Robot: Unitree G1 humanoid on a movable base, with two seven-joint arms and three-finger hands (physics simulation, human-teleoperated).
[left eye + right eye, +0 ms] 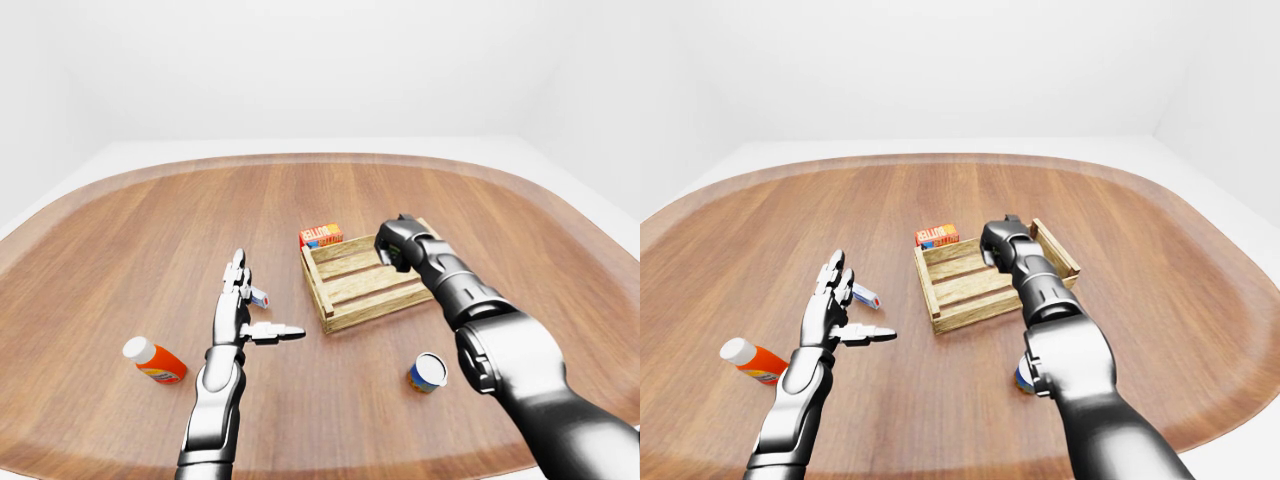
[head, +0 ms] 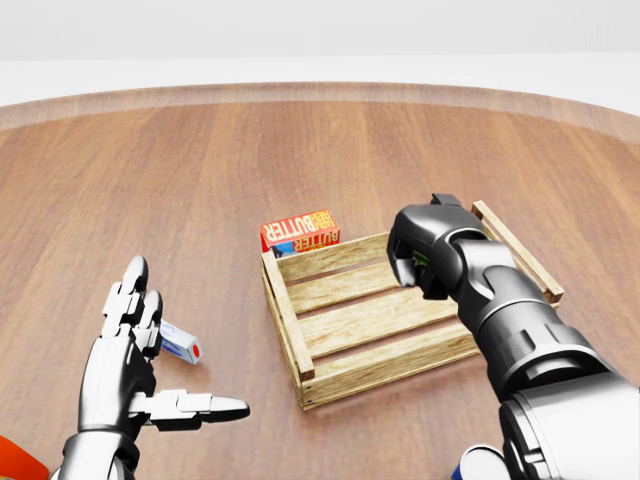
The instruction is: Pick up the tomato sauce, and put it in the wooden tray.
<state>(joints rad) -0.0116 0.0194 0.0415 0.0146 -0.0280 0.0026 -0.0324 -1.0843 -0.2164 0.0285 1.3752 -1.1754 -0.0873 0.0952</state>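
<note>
Over to the right hand (image 2: 428,240) first: clenched, poised inside the far right corner of the wooden tray (image 2: 286,312), palm turned toward the tray's slatted floor. Curled tight round a small item, mostly hidden, just a sliver of green peeking out between palm and fingers; by all appearances the tomato sauce (image 2: 420,261), held just above the slats. Impossible to tell whether touching the wood yet.

Just left of that hand and beyond the tray's far rim, touching or nearly touching the wood: an orange butter box (image 2: 301,230), lying flat. Down beside the right forearm, nearer the elbow than the hand: a small can (image 1: 427,372) with a white top and blue side, upright on the table (image 2: 200,170), well apart from the tray.

Now the left hand (image 2: 125,365): released, grasping nothing, fingers stretched straight away from the camera, thumb stuck out sideways toward the tray. Hovering low over the table, well left of the tray. Just beside those fingertips, on their right: a little white tube (image 2: 181,343) with blue and red on it, lying on its side. Back by the left wrist, on its outer side: an orange bottle (image 1: 156,361) with a white cap, also lying down.
</note>
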